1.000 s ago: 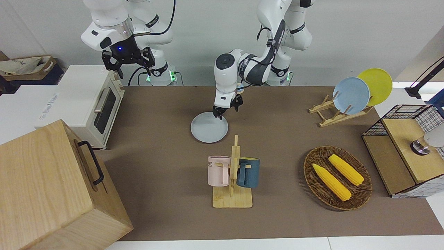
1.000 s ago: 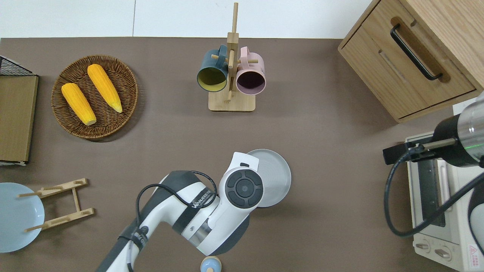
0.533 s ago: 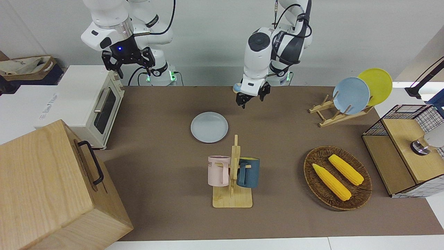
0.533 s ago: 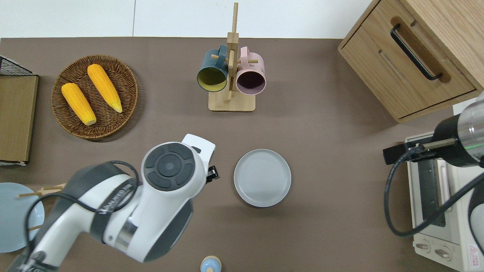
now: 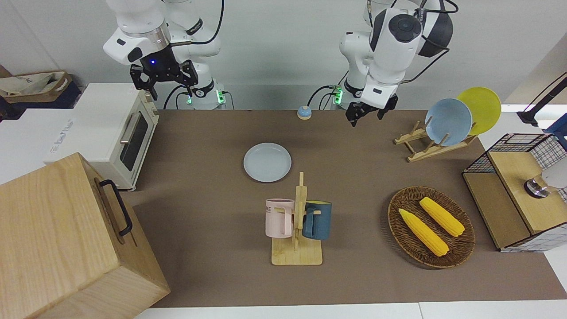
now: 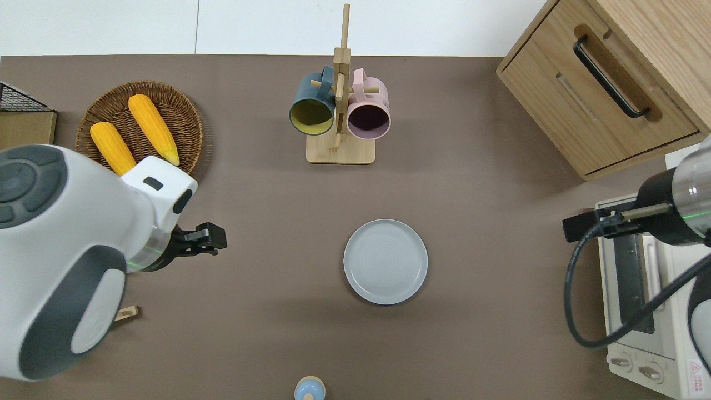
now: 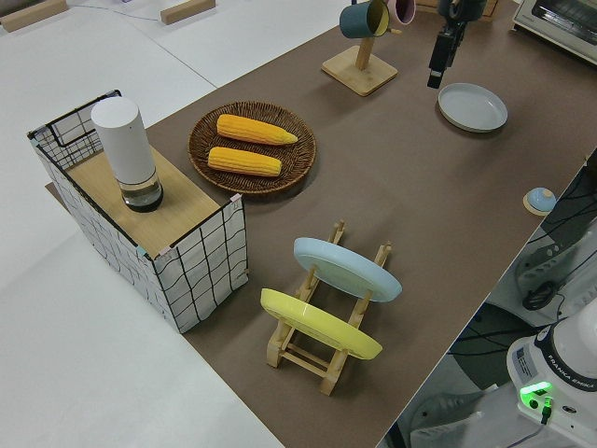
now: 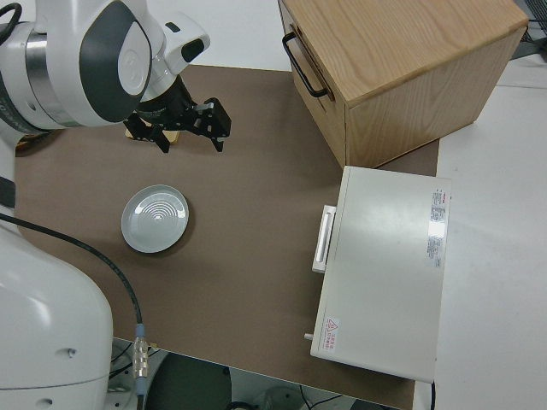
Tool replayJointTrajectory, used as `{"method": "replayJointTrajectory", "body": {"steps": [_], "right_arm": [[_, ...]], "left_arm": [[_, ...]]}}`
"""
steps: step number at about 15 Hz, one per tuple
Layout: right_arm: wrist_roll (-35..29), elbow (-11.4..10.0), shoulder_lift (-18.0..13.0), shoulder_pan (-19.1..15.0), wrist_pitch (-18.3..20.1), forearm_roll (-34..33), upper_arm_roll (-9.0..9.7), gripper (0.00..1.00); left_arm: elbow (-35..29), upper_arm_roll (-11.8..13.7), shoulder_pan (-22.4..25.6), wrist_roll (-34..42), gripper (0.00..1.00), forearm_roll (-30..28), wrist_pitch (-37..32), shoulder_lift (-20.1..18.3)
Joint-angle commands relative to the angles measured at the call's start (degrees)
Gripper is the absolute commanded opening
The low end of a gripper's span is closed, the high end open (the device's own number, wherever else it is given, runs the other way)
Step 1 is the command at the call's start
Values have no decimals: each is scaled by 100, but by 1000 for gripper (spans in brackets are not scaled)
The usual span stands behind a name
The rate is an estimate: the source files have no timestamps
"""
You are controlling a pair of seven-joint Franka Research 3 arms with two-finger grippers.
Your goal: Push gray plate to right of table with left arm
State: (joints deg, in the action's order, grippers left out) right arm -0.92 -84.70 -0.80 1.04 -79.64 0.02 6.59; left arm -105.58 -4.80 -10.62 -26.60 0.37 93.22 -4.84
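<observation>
The gray plate (image 5: pixel 267 162) (image 6: pixel 385 261) (image 7: pixel 473 106) (image 8: pixel 155 219) lies flat on the brown table (image 5: pixel 212 230) (image 6: pixel 500 211), nearer to the robots than the mug rack, with nothing touching it. My left gripper (image 5: pixel 367 115) (image 6: pixel 206 244) hangs open and empty in the air over bare tabletop. It is well off the plate toward the left arm's end, between the plate and the dish rack. The right arm is parked, and its gripper (image 5: pixel 164 83) (image 8: pixel 185 128) is open.
A mug rack (image 6: pixel 340 111) holds a pink and a blue mug. A wicker basket (image 5: pixel 431 226) holds two corn cobs. A dish rack (image 5: pixel 432 141) carries a sky-blue and a yellow plate. Also here are a wire basket (image 5: pixel 518 190), a toaster oven (image 5: pixel 117 133), a wooden cabinet (image 5: pixel 66 239) and a small blue bell (image 5: pixel 304 113).
My left gripper has lifted off the plate's rim and swung away toward the left arm's end of the table. The plate has stayed where it was.
</observation>
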Motion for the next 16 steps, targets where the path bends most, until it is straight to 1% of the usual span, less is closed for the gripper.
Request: {"method": "replayJointTrajectory", "body": {"steps": [1,2,4,6,7,16], "right_arm": [[-75,50,-17,-113,89,25,88,983],[-75,50,-17,-113,89,25,88,983],[-75,50,-17,-113,89,25,88,983],[-75,50,-17,-113,89,33,88,983],[-75,50,-17,-113,89,33,88,983],[-75,50,-17,-113,89,25,97,983]], "left_arm": [[300,-22,463,760,998,-81,-392,-87],[449,-4,542,979,998,-81,-471,-87],[774,110,692,1436,998,-99,-699,-78],[802,294,693,1675,998,-99,-700,-78],[810,365,684,1745,998,-99,-700,-78],[872,532,701,2001,998,-257,-639,-34]]}}
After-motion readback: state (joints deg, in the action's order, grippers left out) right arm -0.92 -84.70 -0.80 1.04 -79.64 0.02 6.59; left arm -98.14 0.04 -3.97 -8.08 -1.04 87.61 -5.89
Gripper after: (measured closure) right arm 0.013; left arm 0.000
